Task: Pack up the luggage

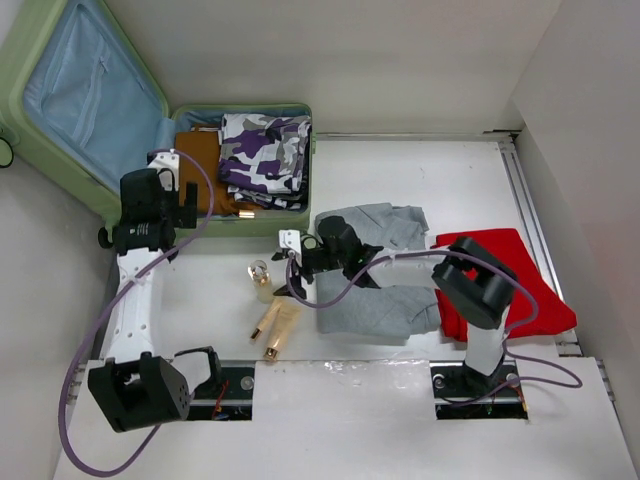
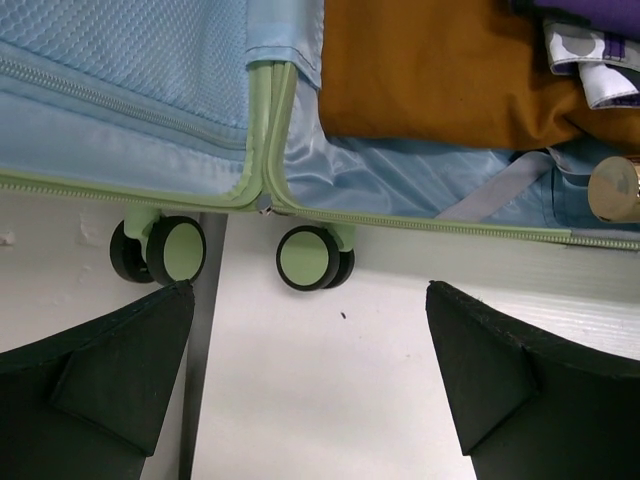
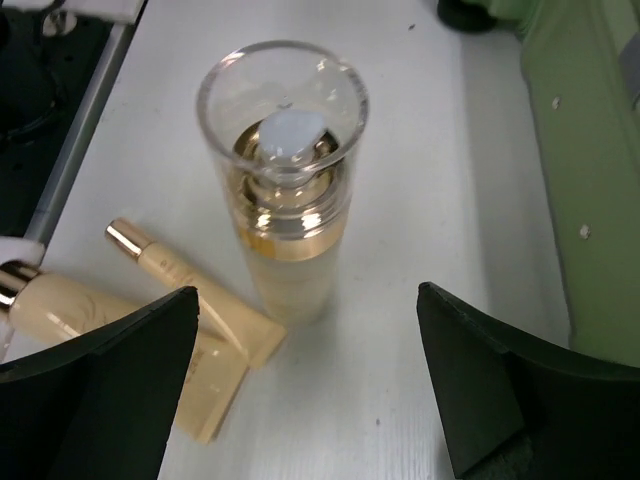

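Observation:
The pale green luggage point(image 1: 30, 60) lies open at the far left, blue lining up. Its base holds a brown garment point(image 1: 198, 165) and a purple camouflage garment point(image 1: 265, 150). My left gripper point(image 1: 185, 203) is open and empty at the suitcase's near edge; its wrist view shows the hinge point(image 2: 262, 150) and two green wheels point(image 2: 310, 257). My right gripper point(image 1: 288, 270) is open and empty just short of an upright cream pump bottle point(image 1: 261, 281) with a clear cap point(image 3: 283, 170). Two cream tubes point(image 1: 273, 327) lie beside it point(image 3: 190, 300).
A folded grey garment point(image 1: 385, 275) lies under my right arm. A red garment point(image 1: 505, 275) lies to its right by a metal rail point(image 1: 530, 215). A gold-capped item point(image 2: 620, 190) lies inside the suitcase.

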